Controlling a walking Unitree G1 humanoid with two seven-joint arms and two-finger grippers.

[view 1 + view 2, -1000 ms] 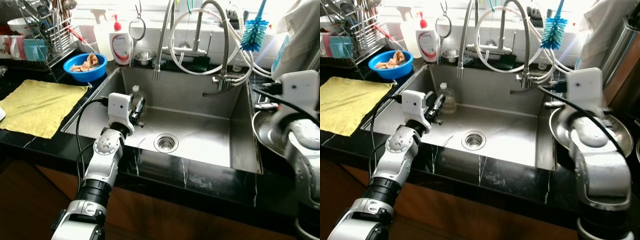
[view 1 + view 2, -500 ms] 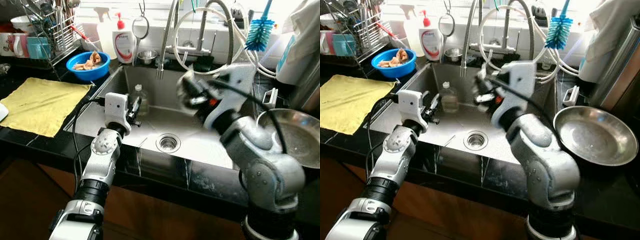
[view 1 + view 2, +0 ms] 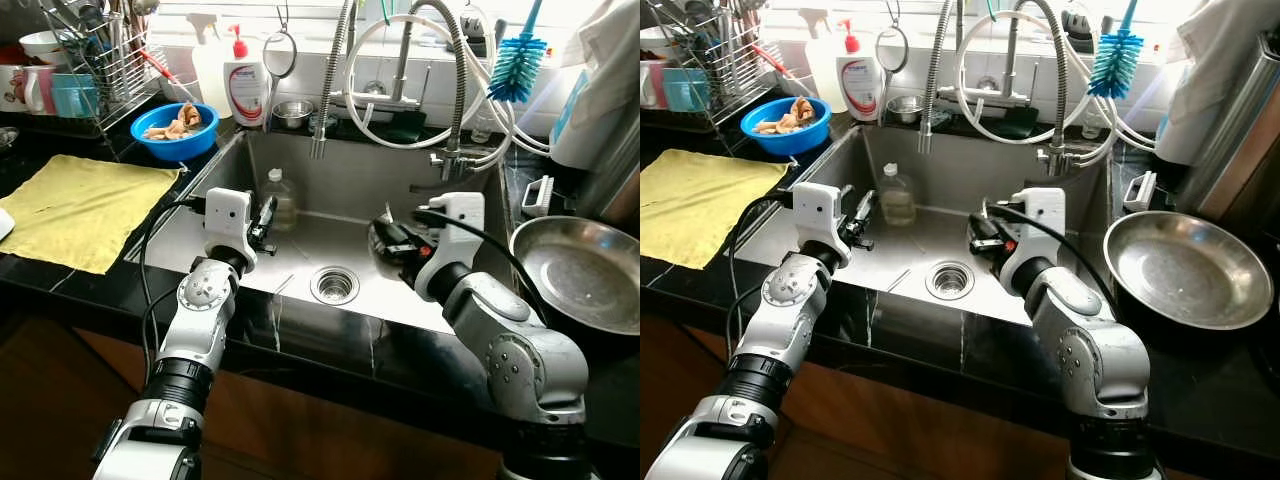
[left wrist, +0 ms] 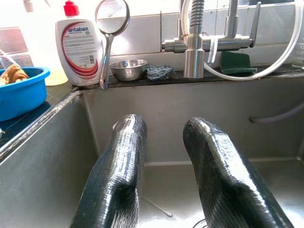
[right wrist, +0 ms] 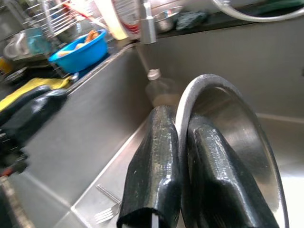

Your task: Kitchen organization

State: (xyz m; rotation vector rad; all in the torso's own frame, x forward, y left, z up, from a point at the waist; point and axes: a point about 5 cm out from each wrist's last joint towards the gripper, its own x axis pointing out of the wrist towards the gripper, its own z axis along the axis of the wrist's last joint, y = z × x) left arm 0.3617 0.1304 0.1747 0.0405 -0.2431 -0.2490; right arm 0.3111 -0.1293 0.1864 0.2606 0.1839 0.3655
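Right gripper [image 5: 183,156] pinches the rim of a steel bowl [image 5: 237,142] between its nearly closed fingers, holding it on edge inside the sink [image 3: 400,190], right of the drain [image 3: 333,285]. Its wrist view alone shows a fork [image 5: 107,214] on the sink floor. Left gripper [image 4: 164,156] hangs parted and empty near the sink's left wall, pointing at a small bottle [image 3: 279,196] by the back-left corner. A steel pan [image 3: 580,272] sits on the right counter edge

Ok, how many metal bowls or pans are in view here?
3: a small bowl behind the sink, a wide pan on the right counter, and a third bowl gripped by the right tool inside the sink. The dish rack may hide more.
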